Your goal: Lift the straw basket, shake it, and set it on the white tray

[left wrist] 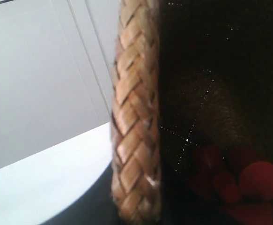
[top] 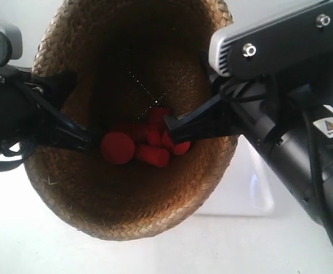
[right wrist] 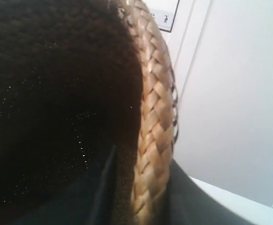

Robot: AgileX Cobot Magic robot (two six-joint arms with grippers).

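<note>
Left wrist view shows the left claw (left wrist: 136,212) squeezing the woven rim of the straw basket (left wrist: 132,117). Right wrist view shows the right claw (right wrist: 143,201) squeezing the rim on the other side. In the exterior view the straw basket is tipped, mouth toward the camera, with red round pieces (top: 143,145) inside. The white tray (top: 253,189) lies just beside it.

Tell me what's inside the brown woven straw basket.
Red round-ended pieces lie clustered deep inside the straw basket. A black gripper finger covers part of the cluster; count unclear.
</note>
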